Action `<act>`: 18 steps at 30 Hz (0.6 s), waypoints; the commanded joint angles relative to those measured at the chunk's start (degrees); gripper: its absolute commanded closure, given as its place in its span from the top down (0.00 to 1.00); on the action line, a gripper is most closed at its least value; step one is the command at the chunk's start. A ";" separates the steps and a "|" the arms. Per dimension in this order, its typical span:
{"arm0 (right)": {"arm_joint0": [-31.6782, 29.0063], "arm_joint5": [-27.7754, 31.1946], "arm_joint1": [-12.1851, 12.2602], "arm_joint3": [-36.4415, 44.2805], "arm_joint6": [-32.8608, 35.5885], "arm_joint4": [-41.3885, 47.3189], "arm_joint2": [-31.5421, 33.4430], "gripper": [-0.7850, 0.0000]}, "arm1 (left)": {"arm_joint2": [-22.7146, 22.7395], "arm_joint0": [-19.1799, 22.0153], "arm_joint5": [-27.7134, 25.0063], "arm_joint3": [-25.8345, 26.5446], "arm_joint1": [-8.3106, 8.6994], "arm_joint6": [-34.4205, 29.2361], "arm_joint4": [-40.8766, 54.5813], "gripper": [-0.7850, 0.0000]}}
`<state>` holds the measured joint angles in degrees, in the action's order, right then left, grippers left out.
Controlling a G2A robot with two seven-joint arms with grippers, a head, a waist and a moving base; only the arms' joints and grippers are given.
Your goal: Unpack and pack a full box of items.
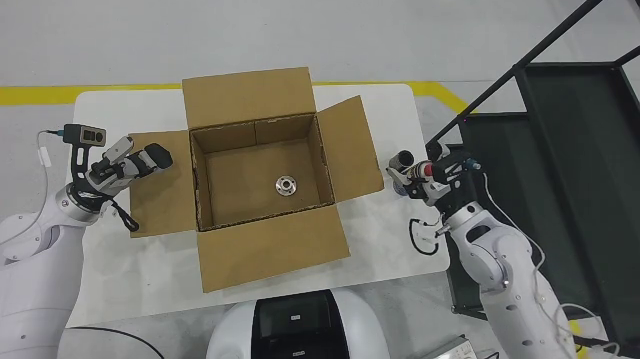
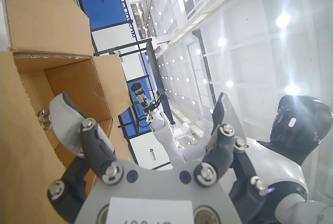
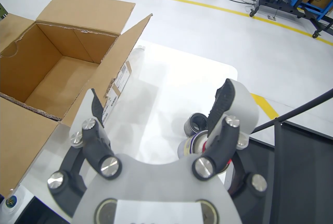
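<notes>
right gripper (image 3: 161, 91) sits closest to its camera, jaws spread wide and holding nothing, above the right edge of the table (image 1: 385, 249). left gripper (image 2: 140, 102) is likewise spread and bare, over the left flap (image 1: 160, 204) of the box (image 1: 262, 131). each arm keeps to its own side so the box mouth lies free between them and either can go in without crossing the other. the box stands in the middle of the table with all four flaps folded outward, which keeps the opening wide for reaching down. at the right edge, just under the right gripper, stand a canister (image 3: 191, 148) and a dark ring (image 3: 196, 124), close together. i judge they are unpacked items set within that arm's easy reach. one small metal part (image 1: 286, 186) lies on the box floor, right of centre, well apart from both grippers. whether unpacking is nearly done or packing has just begun, i cannot tell. the canister is largely covered by the gripper's finger and body, so its shape is unclear. the box's near inner wall is hidden from above, and the metal part is too small to identify.
</notes>
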<state>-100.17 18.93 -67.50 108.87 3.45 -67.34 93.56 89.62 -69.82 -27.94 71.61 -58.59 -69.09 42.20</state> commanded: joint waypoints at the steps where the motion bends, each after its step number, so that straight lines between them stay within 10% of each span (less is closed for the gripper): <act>1: -0.12 -0.45 -0.05 -1.11 -2.84 0.47 0.59 1.00 | 0.00 0.00 0.00 0.00 0.00 0.00 0.00 1.00; 18: -2.49 8.32 0.45 -18.57 -34.11 -9.30 5.25 1.00 | 0.00 0.00 0.00 0.00 0.00 0.00 0.00 1.00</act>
<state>-103.17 27.48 -67.04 91.79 -28.89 -74.57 99.52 89.62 -69.82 -27.94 71.61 -58.59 -69.09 42.20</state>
